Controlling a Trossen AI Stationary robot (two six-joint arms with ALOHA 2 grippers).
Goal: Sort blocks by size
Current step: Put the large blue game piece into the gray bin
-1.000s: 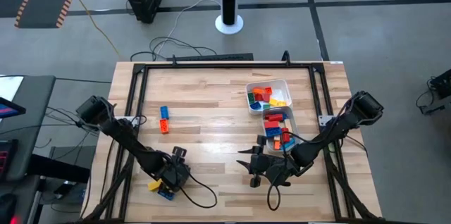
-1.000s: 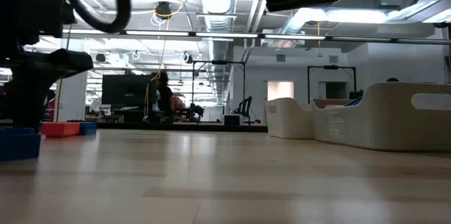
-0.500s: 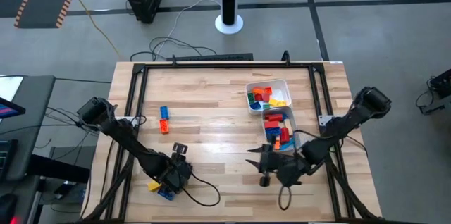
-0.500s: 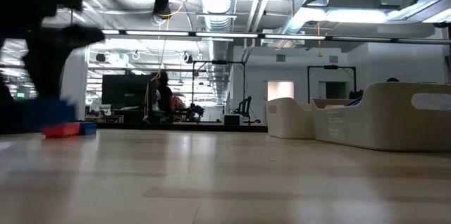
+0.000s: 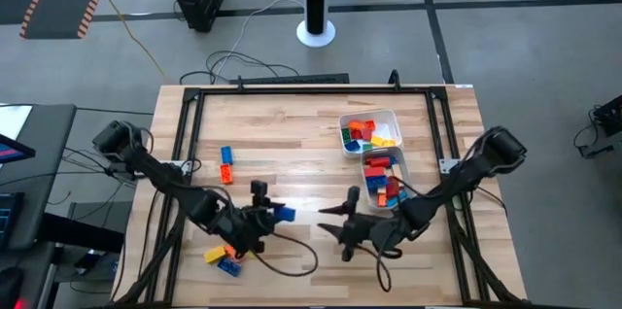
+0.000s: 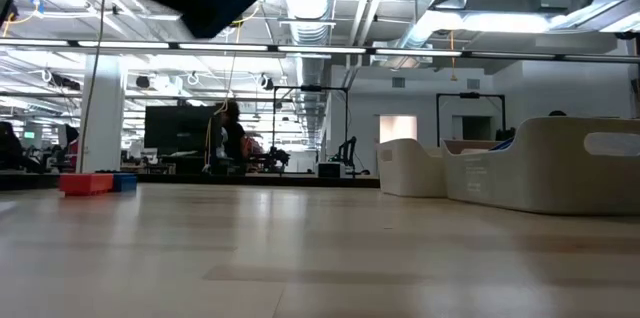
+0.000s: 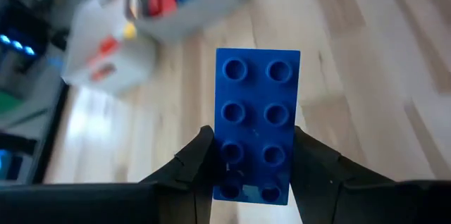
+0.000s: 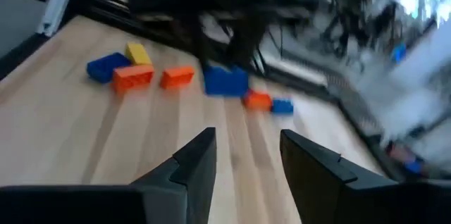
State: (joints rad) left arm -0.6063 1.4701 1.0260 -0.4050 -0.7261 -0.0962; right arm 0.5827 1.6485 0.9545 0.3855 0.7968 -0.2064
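Left hand (image 7: 250,171) grips long studded blue brick (image 7: 256,122).

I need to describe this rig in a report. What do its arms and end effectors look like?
Both arms are dark, nearly black, built of slim jointed links with black cables looping off them onto the table. The left end effector and right end effector each have two broad, matte black fingers with angular, wedge-shaped tips. No markings or labels show on either.
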